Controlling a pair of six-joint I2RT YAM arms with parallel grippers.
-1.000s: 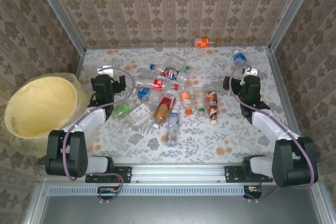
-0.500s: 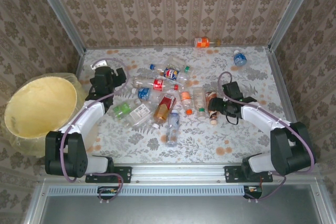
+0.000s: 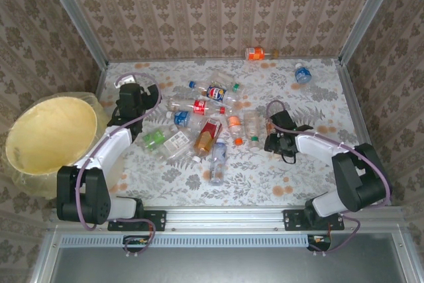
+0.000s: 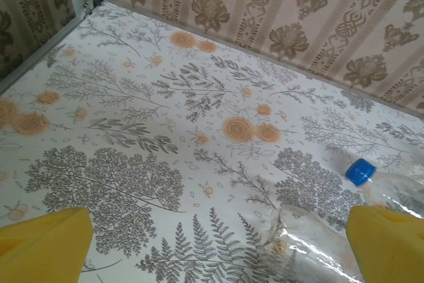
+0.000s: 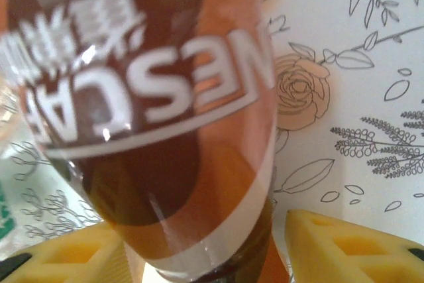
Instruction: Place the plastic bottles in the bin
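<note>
Left tool (image 4: 215,243) wide open, two clear bottles ahead on the right, otherwise bare table (image 4: 132,130) to far wall (image 4: 265,4); right tool (image 5: 209,253) astride brown bottle (image 5: 152,97), grip uncertain.

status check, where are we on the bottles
Left gripper open, empty, beside the pile. Right gripper astride the brown bottle, grip unconfirmed. Bin looks empty; left arm sits between bottle and bin.

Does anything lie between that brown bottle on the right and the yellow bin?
Yes. The brown bottle is on the table's right, and the bin is beyond its left edge. The other bottles and the left arm lie between them.
</note>
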